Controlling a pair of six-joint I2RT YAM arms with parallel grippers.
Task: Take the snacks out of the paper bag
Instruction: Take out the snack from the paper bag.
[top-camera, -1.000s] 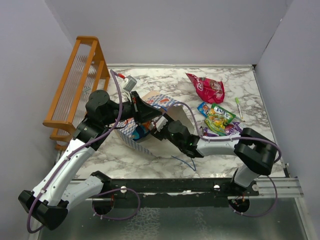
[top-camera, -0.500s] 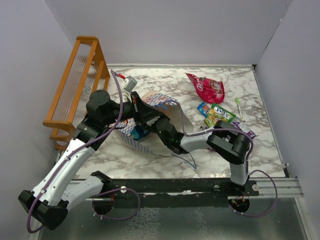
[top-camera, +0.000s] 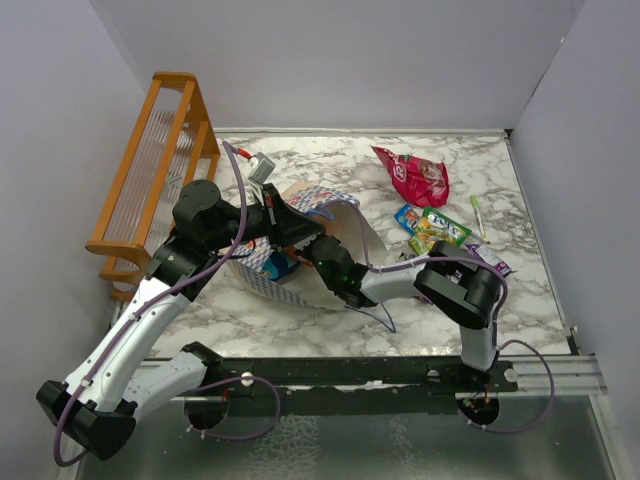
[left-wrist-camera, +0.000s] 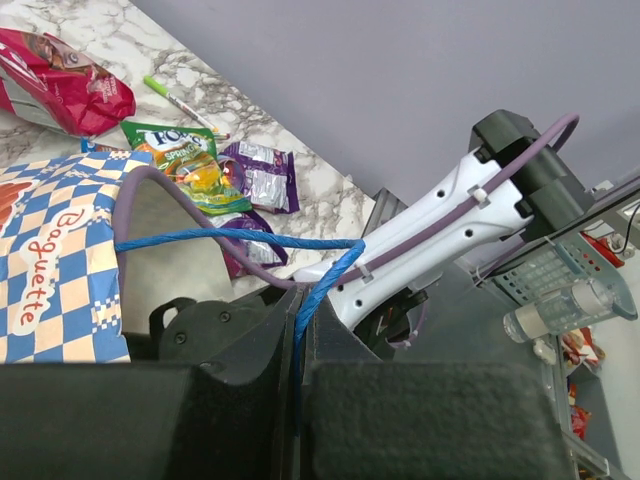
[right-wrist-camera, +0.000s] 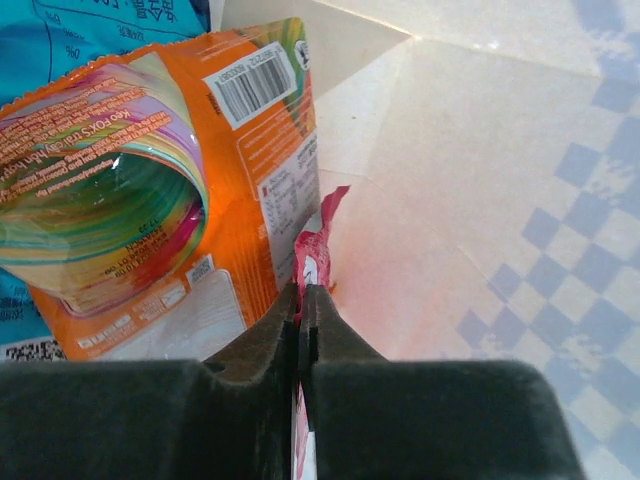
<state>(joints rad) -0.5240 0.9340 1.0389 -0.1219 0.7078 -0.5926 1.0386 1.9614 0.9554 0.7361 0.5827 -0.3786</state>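
inside the paper bag (right-wrist-camera: 520, 180), the right gripper (right-wrist-camera: 303, 298) has its jaws pressed together on a thin pink-red foil strip (right-wrist-camera: 318, 235). the strip stands up just beside the right edge of an orange snack packet (right-wrist-camera: 150, 200). a blue packet (right-wrist-camera: 90, 25) lies behind the orange one, which overlaps it. the bag lies on its side on the marble table (top-camera: 330, 160), its mouth toward the right arm and its checkered band showing. at the bag's upper rim the left gripper (left-wrist-camera: 298, 335) is clamped on the blue cord handle (left-wrist-camera: 240, 238), the cord pinched between closed jaws. outside the bag, on the table to the right, lie a pink-red packet (top-camera: 418, 175), a green-yellow packet (top-camera: 440, 228) and purple packets (left-wrist-camera: 255, 175). a green pen (top-camera: 477, 212) lies near them. an orange wooden rack (top-camera: 160, 170) stands at the table's left edge.
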